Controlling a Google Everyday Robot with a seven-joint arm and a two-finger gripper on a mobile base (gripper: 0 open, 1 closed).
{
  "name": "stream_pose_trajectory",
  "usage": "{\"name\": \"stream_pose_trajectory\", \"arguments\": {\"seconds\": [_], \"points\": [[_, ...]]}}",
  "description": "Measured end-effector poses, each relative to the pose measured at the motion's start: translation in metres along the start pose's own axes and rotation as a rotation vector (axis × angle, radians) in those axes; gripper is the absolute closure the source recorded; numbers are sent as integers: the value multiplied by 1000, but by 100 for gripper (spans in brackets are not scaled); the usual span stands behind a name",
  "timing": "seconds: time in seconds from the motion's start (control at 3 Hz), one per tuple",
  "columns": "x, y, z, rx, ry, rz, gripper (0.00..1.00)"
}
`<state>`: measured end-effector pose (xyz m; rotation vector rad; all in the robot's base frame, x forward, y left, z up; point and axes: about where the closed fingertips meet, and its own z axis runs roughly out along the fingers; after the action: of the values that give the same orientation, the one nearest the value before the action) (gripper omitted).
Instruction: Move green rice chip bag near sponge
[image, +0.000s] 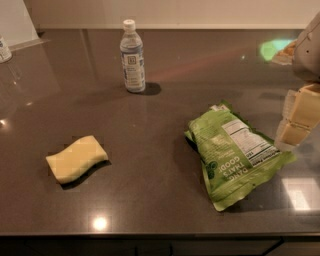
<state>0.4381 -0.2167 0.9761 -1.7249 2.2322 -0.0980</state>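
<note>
The green rice chip bag (232, 154) lies flat on the dark countertop, right of centre, with its white nutrition label facing up. The pale-yellow wavy-edged sponge (77, 158) lies on the left part of the countertop, well apart from the bag. My gripper (296, 119) comes in at the right edge of the view, its tan blocky fingers hanging just right of the bag's upper right side. It holds nothing.
A clear water bottle (132, 57) with a white cap stands upright at the back centre. The countertop's front edge (150, 234) runs along the bottom. A small container (4, 49) shows at the far left edge.
</note>
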Motion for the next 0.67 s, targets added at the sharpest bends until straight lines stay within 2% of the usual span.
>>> {"name": "stream_pose_trajectory", "arguments": {"seconds": [0.33,0.67], "points": [[0,0,0,0,0,0,0],[-2,-1,2,-6,5,26,0]]}}
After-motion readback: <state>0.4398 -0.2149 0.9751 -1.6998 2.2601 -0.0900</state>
